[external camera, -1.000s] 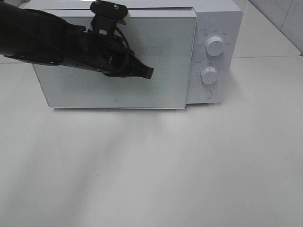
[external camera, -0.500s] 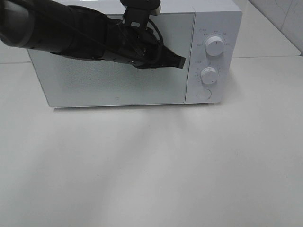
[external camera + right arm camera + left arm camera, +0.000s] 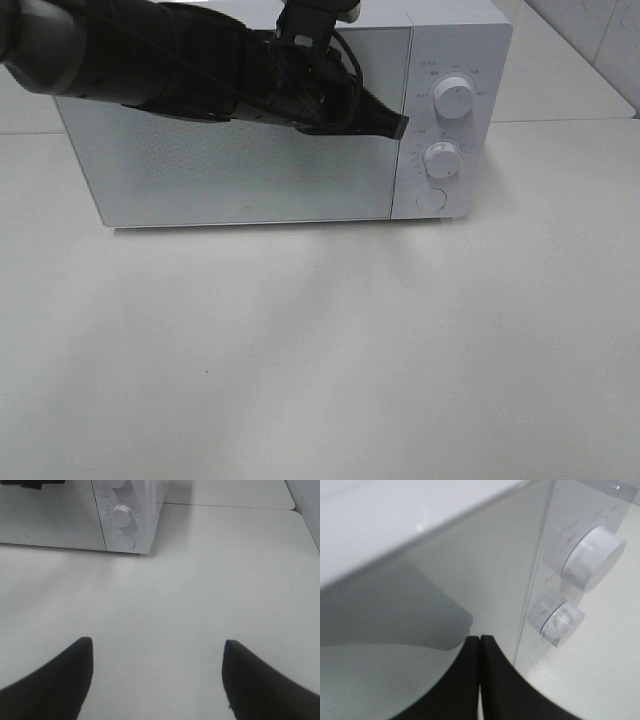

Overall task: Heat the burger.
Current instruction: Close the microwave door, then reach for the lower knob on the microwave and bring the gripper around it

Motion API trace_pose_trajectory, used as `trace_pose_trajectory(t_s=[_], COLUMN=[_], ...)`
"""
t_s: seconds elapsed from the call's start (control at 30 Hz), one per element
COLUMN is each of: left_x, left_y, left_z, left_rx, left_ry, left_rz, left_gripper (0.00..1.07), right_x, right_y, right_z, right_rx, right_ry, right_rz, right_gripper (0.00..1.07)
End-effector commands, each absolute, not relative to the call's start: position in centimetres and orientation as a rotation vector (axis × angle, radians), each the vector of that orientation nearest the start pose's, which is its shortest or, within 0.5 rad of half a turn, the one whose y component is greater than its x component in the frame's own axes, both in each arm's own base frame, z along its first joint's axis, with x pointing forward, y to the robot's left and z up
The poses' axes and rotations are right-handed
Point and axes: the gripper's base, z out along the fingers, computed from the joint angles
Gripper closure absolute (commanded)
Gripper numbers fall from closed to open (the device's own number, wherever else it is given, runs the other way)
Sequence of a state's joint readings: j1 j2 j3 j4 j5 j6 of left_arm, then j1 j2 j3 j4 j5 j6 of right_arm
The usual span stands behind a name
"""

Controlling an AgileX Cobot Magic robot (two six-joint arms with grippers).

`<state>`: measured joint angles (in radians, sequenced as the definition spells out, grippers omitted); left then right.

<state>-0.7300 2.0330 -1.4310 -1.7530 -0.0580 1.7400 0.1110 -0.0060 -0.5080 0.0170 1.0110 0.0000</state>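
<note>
Left arm (image 3: pixel 150 60): reaches in from the left of the high view, across the upper front of the white microwave (image 3: pixel 250 185). It covers the top part of the door (image 3: pixel 200 190).

Left tool (image 3: pixel 479 639): the two black fingers are pressed flat together with only a hairline seam between them. I see nothing gripped. In the high view the tip sits at the right edge of the door, just beside the seam where the control panel (image 3: pixel 478 150) begins. It is level with the gap between the two knobs. I cannot tell whether the tip touches the door face. The wrist view shows the tool's dark reflection in the glass just above the fingers.

Microwave: door is shut flush with the body, and its frosted front shows nothing of the inside. The panel on the right carries the upper knob (image 3: pixel 455 99), the lower knob (image 3: pixel 441 159) and a round button (image 3: pixel 431 200) beneath them. The oven stands on the pale counter (image 3: pixel 320 350), towards the back.

Right tool (image 3: pixel 157 641): fingers are spread wide apart and hold nothing. It hangs above bare counter, well in front of the microwave and to the panel side. Its camera picks up the lower knob and the round button at the far edge. This tool does not appear in the high view.

Burger: not in sight in any of the three views, so I cannot tell where it is.
</note>
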Motion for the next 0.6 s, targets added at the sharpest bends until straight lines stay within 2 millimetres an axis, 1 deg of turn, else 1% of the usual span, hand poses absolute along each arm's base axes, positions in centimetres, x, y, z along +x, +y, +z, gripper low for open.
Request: trace_pose_trajectory(t_s=[0.03,0.1,0.13,0.2,0.3,0.33,0.4,0.47,0.5,0.53,0.57,0.6], left_x=[35.1,33.9,33.9,33.0,32.7,31.9,31.7,30.2,30.2,29.8,29.0,29.0], left_y=[-30.9,-32.0,-32.0,-32.5,-32.5,-32.4,-32.3,-31.5,-31.5,-31.2,-30.4,-30.4], left_z=[22.6,22.5,22.5,22.0,21.7,21.3,21.2,21.2,21.2,21.2,21.4,21.4], left_rx=[0.705,0.755,0.755,0.793,0.803,0.824,0.831,0.878,0.878,0.888,0.899,0.899], left_ry=[1.951,1.938,1.938,1.943,1.949,1.961,1.965,1.975,1.975,1.976,1.981,1.981], left_rz=[-0.346,-0.357,-0.357,-0.36,-0.359,-0.361,-0.364,-0.418,-0.418,-0.425,-0.418,-0.418], left_gripper=[1.07,1.07,1.07,1.07,1.07,1.07,1.07,1.07,1.07,1.07,1.07,1.07], right_x=[-0.8,-0.8,-0.8,-0.8,-0.8,-0.8,-0.8,-0.8,-0.8,-0.8,-0.8,-0.8], right_y=[0.1,0.1,0.1,0.1,0.1,0.1,0.1,0.1,0.1,0.1,0.1,0.1], right_z=[28.4,28.4,28.4,28.4,28.4,28.4,28.4,28.4,28.4,28.4,28.4,28.4], right_rx=[-0.103,-0.103,-0.103,-0.103,-0.103,-0.103,-0.103,-0.103,-0.103,-0.103,-0.103,-0.103], right_ry=[1.948,1.948,1.948,1.948,1.948,1.948,1.948,1.948,1.948,1.948,1.948,1.948], right_rz=[0.094,0.094,0.094,0.094,0.094,0.094,0.094,0.094,0.094,0.094,0.094,0.094], right_gripper=[0.37,0.37,0.37,0.37,0.37,0.37,0.37,0.37,0.37,0.37,0.37,0.37])
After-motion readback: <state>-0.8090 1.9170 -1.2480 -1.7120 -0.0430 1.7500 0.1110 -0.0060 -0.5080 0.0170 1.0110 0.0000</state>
